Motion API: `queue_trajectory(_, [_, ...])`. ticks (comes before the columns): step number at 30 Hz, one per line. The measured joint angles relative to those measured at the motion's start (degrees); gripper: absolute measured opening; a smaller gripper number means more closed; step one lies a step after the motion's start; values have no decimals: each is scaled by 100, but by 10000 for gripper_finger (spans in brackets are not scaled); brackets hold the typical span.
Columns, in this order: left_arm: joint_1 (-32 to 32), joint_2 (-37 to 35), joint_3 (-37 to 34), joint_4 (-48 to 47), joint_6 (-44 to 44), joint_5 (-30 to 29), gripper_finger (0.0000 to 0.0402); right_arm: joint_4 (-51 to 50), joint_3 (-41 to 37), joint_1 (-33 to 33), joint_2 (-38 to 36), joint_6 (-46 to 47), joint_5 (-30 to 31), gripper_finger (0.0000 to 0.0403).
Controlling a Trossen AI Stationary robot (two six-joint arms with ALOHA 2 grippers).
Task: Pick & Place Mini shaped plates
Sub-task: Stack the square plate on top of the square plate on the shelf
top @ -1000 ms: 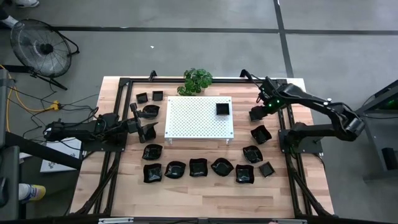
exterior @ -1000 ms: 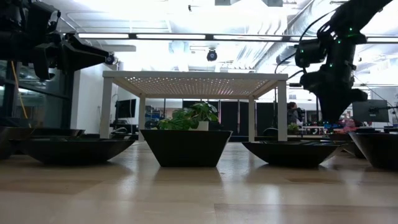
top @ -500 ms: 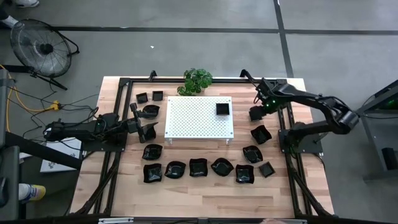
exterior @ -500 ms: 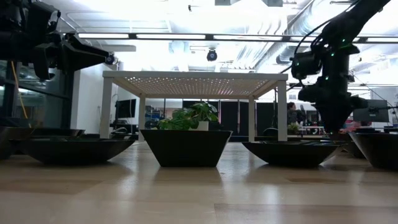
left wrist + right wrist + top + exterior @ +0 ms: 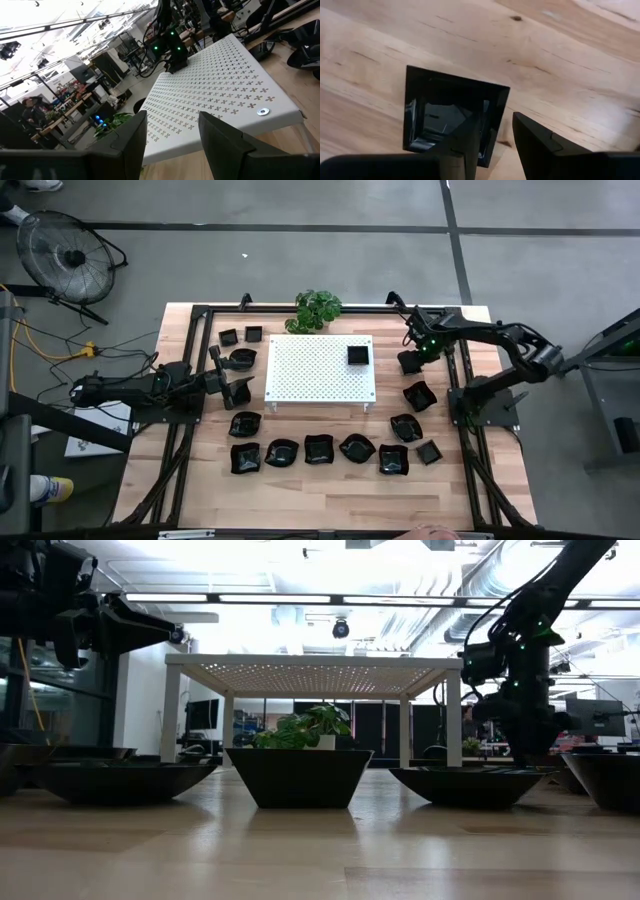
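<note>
The wooden table point(image 5: 330, 495) carries a white perforated board point(image 5: 320, 368), a potted plant point(image 5: 318, 310) and black mini plates point(image 5: 318, 450). One square plate point(image 5: 454, 115) lies directly under the right gripper point(image 5: 495, 142).

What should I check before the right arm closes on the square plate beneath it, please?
1. Right gripper jaws open, nothing held: ok.
2. Fingers straddle the rim of the square plate, one over the dish, one outside: ok.
3. Fingers low enough to catch the rim: cannot tell.
4. Free room on the white board beside the plate on the board: ok.
5. Left gripper open, empty, waiting at the board's left side: ok.
</note>
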Motion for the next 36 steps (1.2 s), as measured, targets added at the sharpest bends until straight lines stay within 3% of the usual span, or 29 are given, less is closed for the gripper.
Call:
queue_trajectory(7, [1, -1, 0, 0, 0, 0, 175, -68, 0, -8, 2, -46, -27, 98])
queue_trajectory(22, [2, 1, 0, 0, 0, 0, 175, -70, 2, -8, -2, -84, -41, 7])
queue_trajectory(29, [1, 1, 0, -1, 0, 0, 175, -186, 64, -6, -245, -87, -291, 2])
queue_trajectory(36, [2, 1, 0, 0, 0, 0, 175, -1222, 730, 39, -773, -87, -243, 0])
